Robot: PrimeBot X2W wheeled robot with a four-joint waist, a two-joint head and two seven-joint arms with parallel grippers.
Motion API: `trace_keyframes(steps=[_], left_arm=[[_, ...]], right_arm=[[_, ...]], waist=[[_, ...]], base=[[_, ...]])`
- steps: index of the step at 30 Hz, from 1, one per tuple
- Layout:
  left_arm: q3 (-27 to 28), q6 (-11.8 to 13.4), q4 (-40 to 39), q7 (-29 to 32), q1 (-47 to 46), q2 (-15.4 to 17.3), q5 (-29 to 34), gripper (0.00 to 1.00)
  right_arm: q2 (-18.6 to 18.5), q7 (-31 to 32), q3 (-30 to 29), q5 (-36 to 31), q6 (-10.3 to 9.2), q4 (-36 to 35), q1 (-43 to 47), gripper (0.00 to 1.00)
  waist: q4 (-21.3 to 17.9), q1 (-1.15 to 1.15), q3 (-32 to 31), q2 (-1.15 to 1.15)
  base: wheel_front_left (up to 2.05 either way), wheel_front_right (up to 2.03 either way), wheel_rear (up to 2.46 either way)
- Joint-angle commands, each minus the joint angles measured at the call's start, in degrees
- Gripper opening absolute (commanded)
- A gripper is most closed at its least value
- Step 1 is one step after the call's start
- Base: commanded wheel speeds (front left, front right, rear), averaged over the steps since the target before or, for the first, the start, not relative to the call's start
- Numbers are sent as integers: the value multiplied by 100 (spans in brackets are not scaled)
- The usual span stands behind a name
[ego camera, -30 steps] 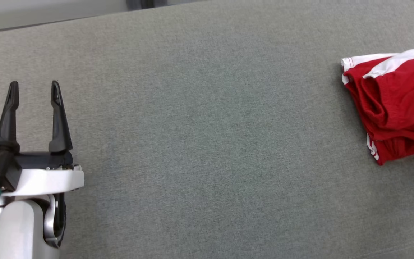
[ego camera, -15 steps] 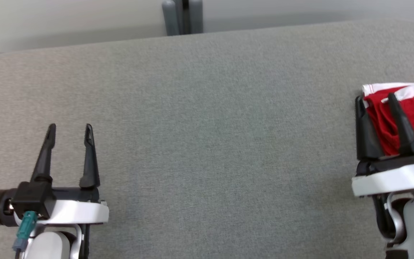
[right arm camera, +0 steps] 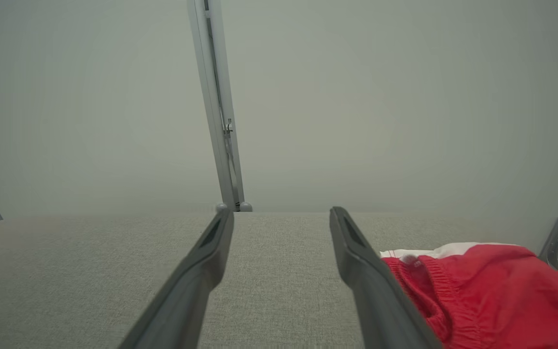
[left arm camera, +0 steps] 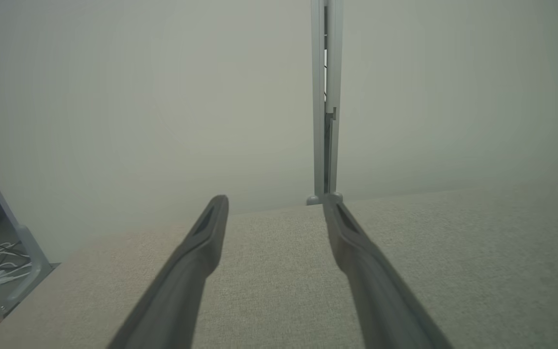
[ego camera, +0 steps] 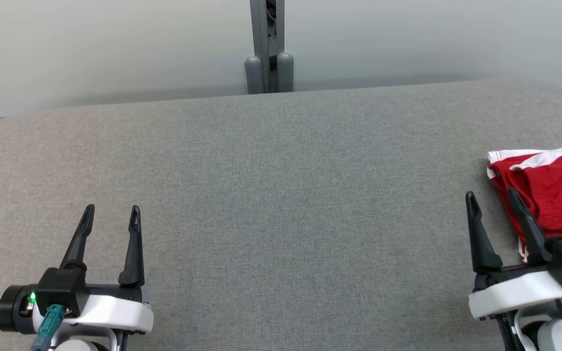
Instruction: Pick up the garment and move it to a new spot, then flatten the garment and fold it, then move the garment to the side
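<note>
Lying at the far right of the grey table [ego camera: 281,204], the red garment [ego camera: 556,195] with white trim sits in a small, thick pile. It looks folded and put off to the side, so most of the job seems done. The fold is not very neat, and part of the cloth runs past the edge of the head view, so this is only a guess.

The right gripper [ego camera: 491,195] is just beside the garment. Its two fingers are spread apart and hold nothing. The garment is not in the gap between them. It sits outside, next to the finger nearest the table's right end. Whether that finger touches the cloth is hard to tell.

The left gripper [ego camera: 111,209] is well apart from it, over the table's other end. Its fingers are spread apart too, with nothing in them.
</note>
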Motion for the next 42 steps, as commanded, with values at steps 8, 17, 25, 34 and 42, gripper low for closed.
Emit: trace_keyframes(steps=[8,17,25,34,42], left_arm=[[-19,29,52,117,214,101,-52,100],[-49,71,29,163,189,155,-73,100],[-97,98,54,146,125,169,-89,100],[-129,113,92,118,78,179,-124,100],[-147,136,131,96,43,194,-153,100]], right_arm=[[-3,106,-208,94,1,-178,343,100],[-3,130,-265,181,1,-270,392,100],[-3,105,-235,230,1,-268,337,100],[-4,78,-229,229,1,-256,298,100],[-4,63,-205,274,1,-229,325,100]], waist=[[27,0,-214,0],[49,0,-193,0],[82,0,-152,0],[112,0,-115,0],[131,0,-90,0]], base=[[0,0,0],[0,0,0],[0,0,0],[0,0,0],[0,0,0]])
